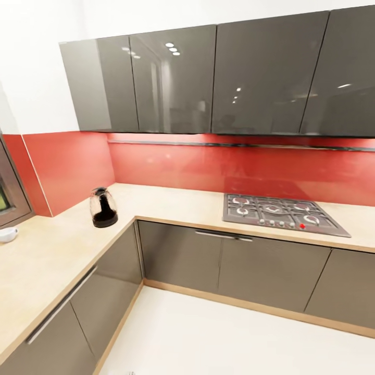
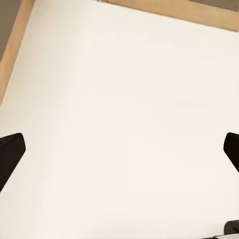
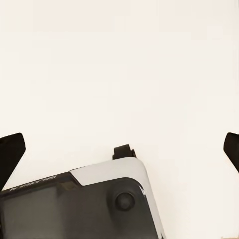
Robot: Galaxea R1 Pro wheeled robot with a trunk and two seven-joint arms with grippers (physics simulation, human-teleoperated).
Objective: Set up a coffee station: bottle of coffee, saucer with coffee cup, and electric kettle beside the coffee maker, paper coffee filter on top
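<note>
An L-shaped beige worktop (image 1: 172, 205) is seen below grey wall cabinets (image 1: 208, 78) and a red backsplash (image 1: 219, 169). The electric kettle (image 1: 103, 207), glass-bodied on a black base, stands upright on the worktop near its inner corner, well apart from the gas hob (image 1: 281, 213) set into the worktop's other run. A small white dish (image 1: 7, 235), cut by the picture's edge, lies farther from the hob than the kettle. Nothing stands between kettle and hob. The left pincer (image 2: 119, 149) is held wide open over pale floor (image 2: 124, 99) beside a wooden plinth (image 2: 174, 9). The right pincer (image 3: 119, 149) is likewise spread, above the robot's dark base (image 3: 74, 209), whose printed lettering cannot be read.
</note>
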